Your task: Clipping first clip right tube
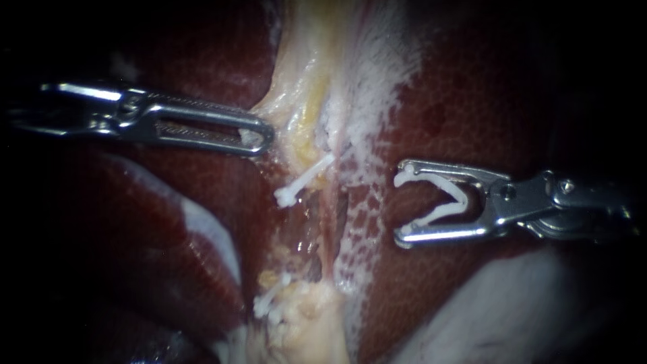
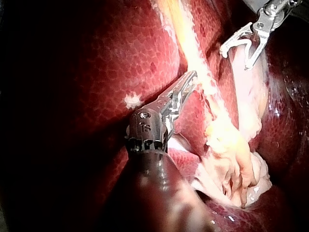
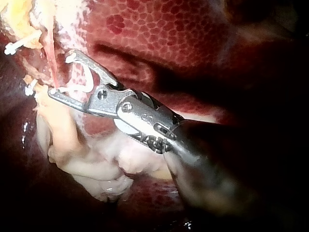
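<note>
Left of the pale strip [image 1: 303, 87] that runs down the middle of the liver [image 1: 472, 101], the left instrument [image 1: 264, 137] reaches in level. Its long windowed jaws are closed on the strip's edge, with pale tissue pinched at the tip and drawn toward the left. On the strip, just below that tip, a white clip [image 1: 303, 178] already sits slantwise across a tube. Further down, where the strip ends in lumpy pale tissue [image 1: 303, 323], more white clips [image 1: 268, 301] show. Just right of the slanted clip a thin pink tube [image 3: 49, 58], plainest in the right wrist view, runs along the strip. It carries no clip at the level of the right instrument's jaws, so the task's clip looks not yet placed. Right of the strip, across a band of white filmy tissue [image 1: 364, 195], the right instrument [image 1: 401, 207] holds a loaded clip [image 1: 462, 195]. Its jaws stand wide apart, each bearing one leg of the open V, mouth turned toward the strip. In the endoscope view the mouth is clear of the tube; the right wrist view puts the tips just beside it. What is left, it seems, is to bring the tube into the mouth and close. The set clip and the film nearby leave little room.
</note>
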Robot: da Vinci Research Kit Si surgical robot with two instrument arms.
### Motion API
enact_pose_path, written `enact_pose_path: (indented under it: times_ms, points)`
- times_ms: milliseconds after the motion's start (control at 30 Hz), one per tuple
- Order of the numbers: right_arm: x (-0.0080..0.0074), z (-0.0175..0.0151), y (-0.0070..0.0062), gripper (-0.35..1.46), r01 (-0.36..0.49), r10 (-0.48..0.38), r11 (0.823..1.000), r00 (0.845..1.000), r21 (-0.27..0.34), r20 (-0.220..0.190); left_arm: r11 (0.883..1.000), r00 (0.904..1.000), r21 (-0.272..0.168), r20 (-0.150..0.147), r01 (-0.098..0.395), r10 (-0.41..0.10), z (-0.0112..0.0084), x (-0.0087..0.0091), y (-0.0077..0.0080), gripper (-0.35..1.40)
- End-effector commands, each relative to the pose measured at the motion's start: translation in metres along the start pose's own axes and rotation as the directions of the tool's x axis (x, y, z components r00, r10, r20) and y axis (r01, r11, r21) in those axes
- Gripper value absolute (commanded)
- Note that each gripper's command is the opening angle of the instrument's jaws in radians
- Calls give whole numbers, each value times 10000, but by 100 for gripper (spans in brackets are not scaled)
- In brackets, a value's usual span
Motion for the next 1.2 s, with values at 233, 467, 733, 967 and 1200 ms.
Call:
enact_pose_path:
  times_ms: [233,467,733,967,1200]
  points:
    - [1,0,1,60,74,-74,9999,10000,73,1,10000,10000,6,-1,19,-19,0,0,0,-23]
    - [-1,0,1,60,140,-140,9998,9999,133,4,10000,10000,11,-3,18,-18,-1,0,0,-23]
    - [-17,14,-3,60,204,-205,9994,9998,269,20,9999,10000,114,-41,48,-47,-13,-6,3,-23]
    - [-46,41,-13,60,-401,397,9977,9992,543,84,9999,9999,-40,3,108,-108,-33,-16,7,-23]
    - [-74,71,-20,60,-717,706,9946,9974,751,172,9995,9996,-161,96,259,-257,-57,-38,6,-23]
